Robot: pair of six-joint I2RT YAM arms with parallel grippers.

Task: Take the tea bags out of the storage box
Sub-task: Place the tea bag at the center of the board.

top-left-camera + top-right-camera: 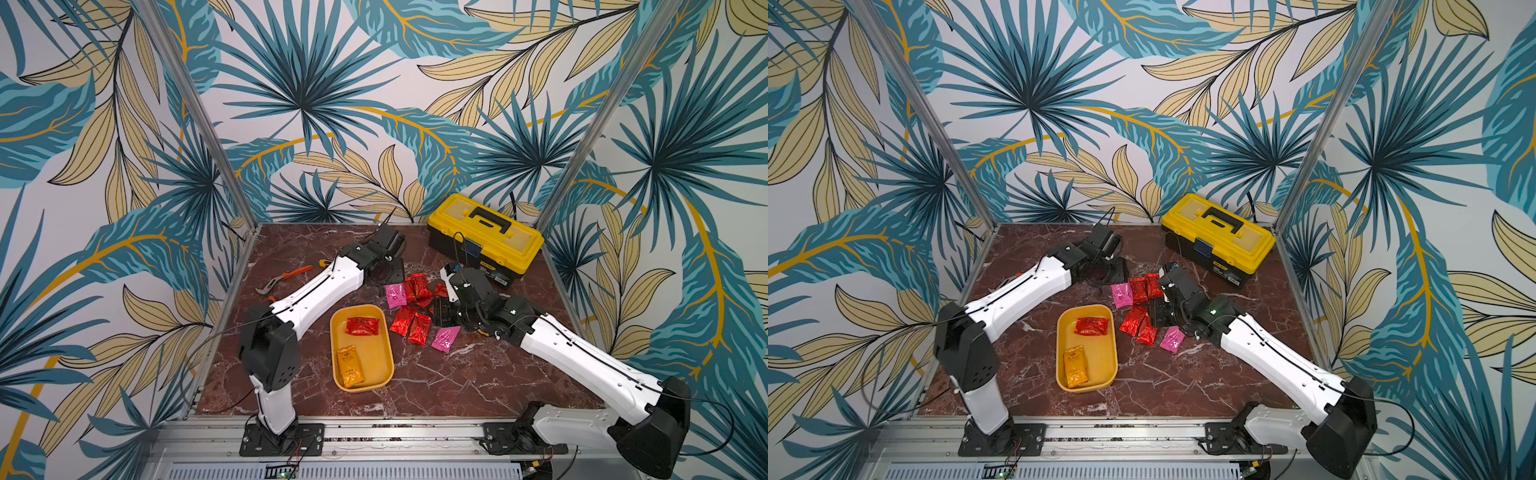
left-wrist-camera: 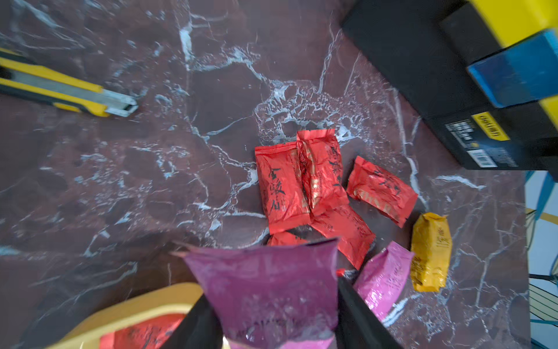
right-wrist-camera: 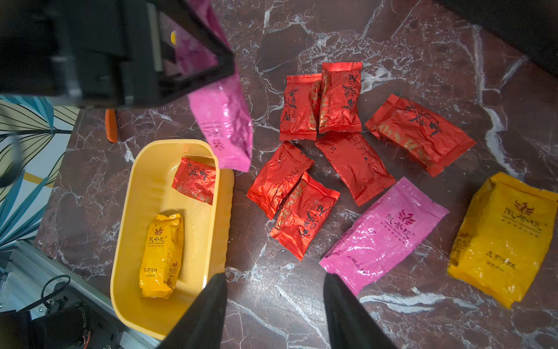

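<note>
The storage box [image 1: 333, 345], a shallow mustard-yellow tray, sits at the table's middle front. It holds one red tea bag [image 1: 362, 326] and one orange tea bag [image 1: 350, 366]. My left gripper [image 2: 271, 302] is shut on a pink tea bag [image 2: 265, 284], which hangs just beyond the tray's far corner [image 3: 223, 121]. Several red tea bags [image 3: 320, 99] lie on the table to the right of the tray, with a second pink one [image 3: 383, 232] and an orange one [image 3: 501, 238]. My right gripper [image 3: 274, 281] is open and empty, low over bare marble between the tray and that pink bag.
A yellow-lidded black toolbox [image 1: 484, 237] stands at the back right. A yellow utility knife [image 2: 66, 87] and an orange-handled wrench [image 1: 286, 278] lie at the back left, behind the left arm. Metal frame posts and rails bound the marble table.
</note>
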